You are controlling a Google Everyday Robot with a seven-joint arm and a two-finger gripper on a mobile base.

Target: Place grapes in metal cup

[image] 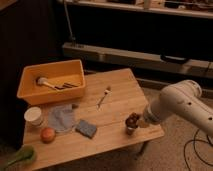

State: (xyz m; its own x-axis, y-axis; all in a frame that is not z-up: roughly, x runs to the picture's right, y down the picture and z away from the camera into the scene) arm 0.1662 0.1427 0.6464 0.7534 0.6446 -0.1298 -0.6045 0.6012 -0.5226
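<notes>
With its fingers clamping the grapes (133,118) right above the metal cup (130,130), the gripper (138,121) is needing a centred, low release.

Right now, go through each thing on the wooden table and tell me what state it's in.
Dark reddish-brown grape cluster: sitting on top of the metal cup.
Small shiny steel cup: upright near the table's right edge.
Hand: shut, at the grapes.
Yellow plastic bin: upright, holding utensils.
White paper cup: upright.
Orange-red round fruit: resting on the table.
Blue sponge: lying flat.
</notes>
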